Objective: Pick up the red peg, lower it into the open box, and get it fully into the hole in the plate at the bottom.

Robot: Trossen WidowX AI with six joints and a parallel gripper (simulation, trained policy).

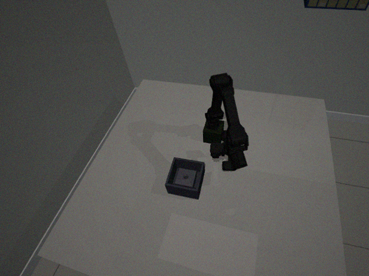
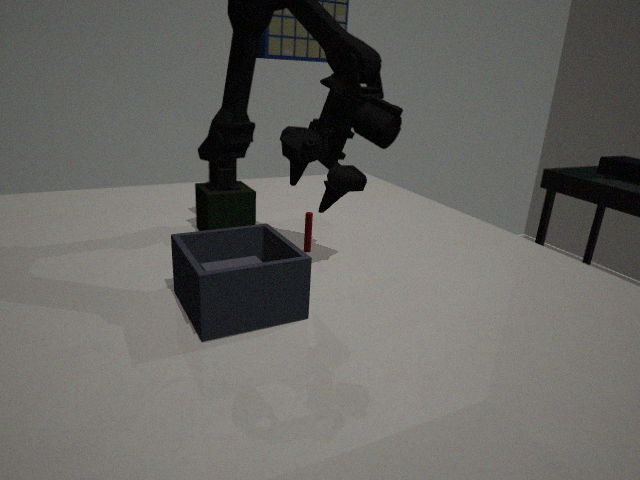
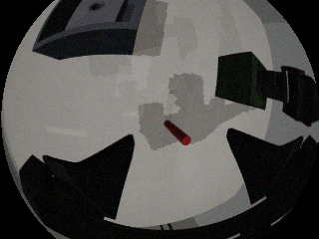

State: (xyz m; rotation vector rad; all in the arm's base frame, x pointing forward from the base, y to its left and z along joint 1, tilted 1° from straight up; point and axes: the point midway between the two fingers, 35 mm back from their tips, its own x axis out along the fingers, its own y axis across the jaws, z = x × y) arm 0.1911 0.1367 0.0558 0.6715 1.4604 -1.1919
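The red peg [image 2: 308,231] [image 3: 177,132] stands upright on the table behind the open box; in the top view the arm hides it. My gripper [image 2: 307,197] [image 3: 182,136] is open and empty. It hangs above the peg, tilted, and the fingertips are higher than the peg's top. In the wrist view the peg shows between the two fingers, beyond their tips. The grey-blue box [image 1: 182,192] [image 2: 255,297] [image 3: 92,42] sits on the table. The plate [image 1: 180,178] [image 3: 80,17] at its bottom has an empty round hole, seen in the top view and the wrist view.
The arm's dark green base block [image 1: 213,135] [image 2: 225,207] [image 3: 239,79] stands behind the box, near the peg. The box walls rise well above the plate. The pale table top [image 1: 278,208] [image 2: 439,335] carries the arm's shadows. A dark side table [image 2: 589,193] stands off to the right in the exterior view.
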